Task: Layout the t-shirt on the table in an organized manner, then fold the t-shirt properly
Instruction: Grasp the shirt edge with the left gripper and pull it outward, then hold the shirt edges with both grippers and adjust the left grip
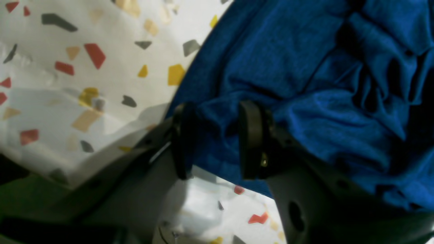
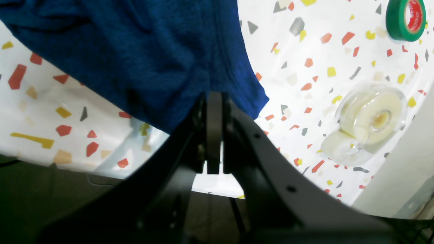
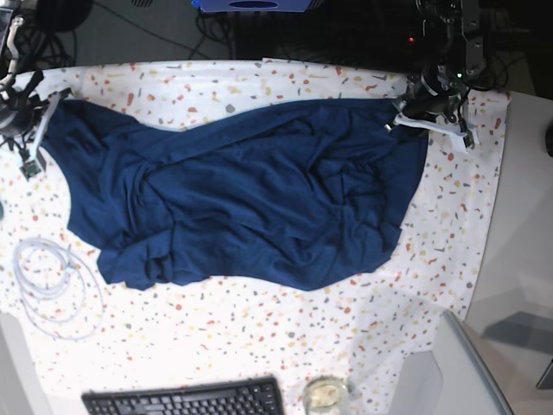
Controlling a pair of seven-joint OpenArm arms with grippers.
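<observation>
At the left edge of the base view, the right tool (image 3: 36,130) is clamped on one corner of the plain navy-blue soft t-shirt (image 3: 242,194), stretched but rumpled across the white flecked counter (image 3: 259,328); at right, the left tool (image 3: 413,117) reaches for another corner; spreading unfinished, folding not begun

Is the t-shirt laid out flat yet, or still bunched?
Spread wide but not flat: in the base view the t-shirt covers much of the table, yet creases bunch at its middle and lower-left edge.
</observation>
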